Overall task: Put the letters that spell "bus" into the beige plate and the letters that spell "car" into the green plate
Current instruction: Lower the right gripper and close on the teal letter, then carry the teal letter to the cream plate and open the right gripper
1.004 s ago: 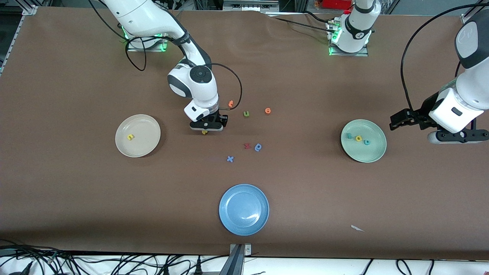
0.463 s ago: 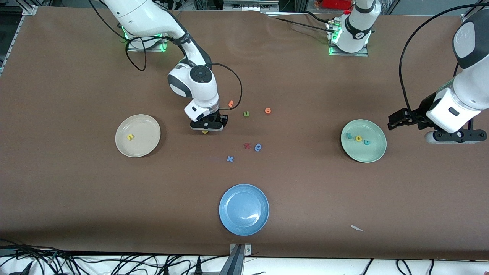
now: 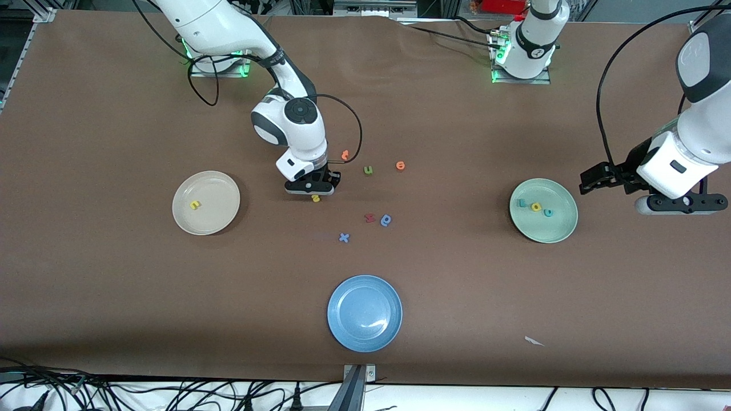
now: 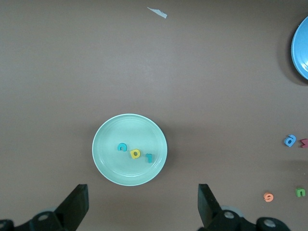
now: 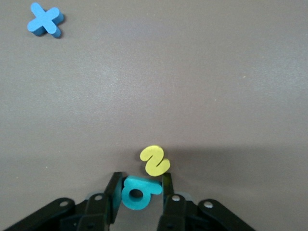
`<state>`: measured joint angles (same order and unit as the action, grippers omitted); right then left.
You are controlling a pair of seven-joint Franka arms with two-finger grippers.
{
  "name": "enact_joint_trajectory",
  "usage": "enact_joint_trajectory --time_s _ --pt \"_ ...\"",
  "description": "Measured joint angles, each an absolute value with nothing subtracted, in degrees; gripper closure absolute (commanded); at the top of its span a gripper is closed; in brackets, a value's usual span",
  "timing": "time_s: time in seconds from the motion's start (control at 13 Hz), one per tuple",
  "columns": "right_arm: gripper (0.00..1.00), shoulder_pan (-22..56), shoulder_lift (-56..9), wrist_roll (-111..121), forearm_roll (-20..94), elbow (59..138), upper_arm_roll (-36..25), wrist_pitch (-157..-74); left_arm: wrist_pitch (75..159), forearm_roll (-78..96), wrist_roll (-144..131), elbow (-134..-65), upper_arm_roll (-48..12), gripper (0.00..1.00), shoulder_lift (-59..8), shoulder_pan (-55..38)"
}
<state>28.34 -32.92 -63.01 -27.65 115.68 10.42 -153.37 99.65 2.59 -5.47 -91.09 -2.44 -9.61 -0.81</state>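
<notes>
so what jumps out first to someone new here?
The right gripper, down on the table between the plates, nearer the beige one, pinches the teal foam b, the yellow foam s touching it. The round mint-green plate holds three letters; the round beige plate one.

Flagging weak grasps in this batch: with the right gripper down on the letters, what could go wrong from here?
1. The right gripper brackets the teal b, but the yellow s lies right against it; lifting could drag or flick the s.
2. The fingers hold only the b's edges, so this small letter may twist or slip out before it reaches the beige plate.
</notes>
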Motion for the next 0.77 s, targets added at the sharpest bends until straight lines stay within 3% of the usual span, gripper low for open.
enact_joint_trajectory --time_s 0.15,0.77 --pt "0.97 28.34 -32.92 -63.01 -27.65 115.68 10.42 -153.37 99.65 2.59 -5.47 -91.09 -2.44 0.0 -9.61 -0.84" --pt "0.98 24.96 -30.35 -60.78 -27.81 116.74 10.98 -153.08 99.65 2.59 -5.47 -91.09 -2.44 0.0 -9.61 -0.86"
